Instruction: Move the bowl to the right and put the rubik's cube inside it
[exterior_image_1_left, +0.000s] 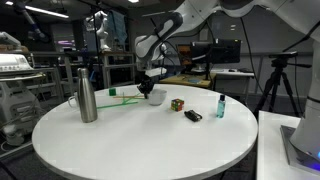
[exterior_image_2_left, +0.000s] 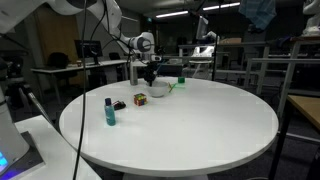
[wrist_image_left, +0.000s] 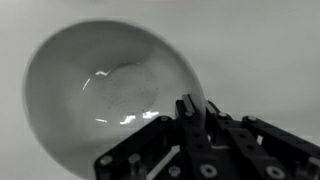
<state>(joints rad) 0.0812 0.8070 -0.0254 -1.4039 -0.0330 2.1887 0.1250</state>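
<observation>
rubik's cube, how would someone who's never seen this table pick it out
On the round white table, find the white bowl under the gripper. Between the bowl and the teal bottle sit a flat black object and the cube, the cube nearer the bowl. It is the only multicoloured thing there.
</observation>
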